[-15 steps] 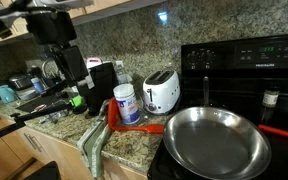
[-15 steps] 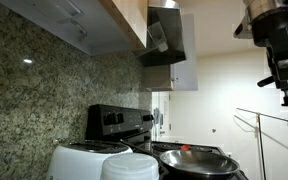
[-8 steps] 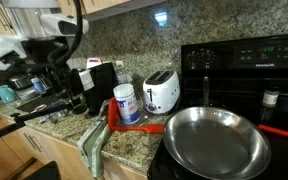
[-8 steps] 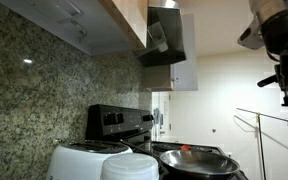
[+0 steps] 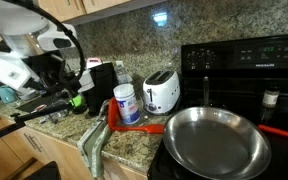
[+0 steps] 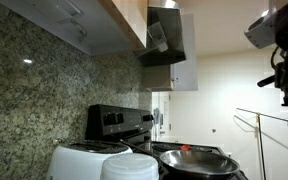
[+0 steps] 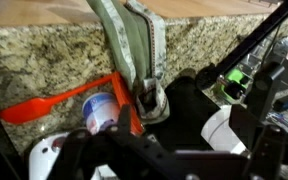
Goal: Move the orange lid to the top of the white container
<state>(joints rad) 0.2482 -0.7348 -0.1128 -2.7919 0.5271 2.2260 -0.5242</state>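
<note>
Since a second ago my arm (image 5: 24, 62) has swung to the left edge of an exterior view, away from the jar. The things on the counter (image 5: 134, 150) lie just where they lay.

The black stove (image 5: 246, 60) is the biggest thing, at the right end of the counter. The shiny round pan (image 5: 216, 142) sits on the front of the stove. The white toaster (image 5: 162, 92) stands on the counter, close to the stove. The green towel (image 5: 94, 140) hangs over the counter's front edge.

The jar (image 5: 127, 103) is white with a blue label and its white cap is on. It stands upright between the towel and the toaster.

The spatula (image 5: 149, 128) is orange. It lies flat on the counter at the foot of the jar, touching it, and its long end points at the pan. I cannot tell if the jar stands on part of it. It is not on top of the jar.

My pincer (image 7: 224, 125) looks dark and blurry in the wrist view. Its jaws are wide apart and grip nothing. It hangs above the counter, well apart from the spatula.
</note>
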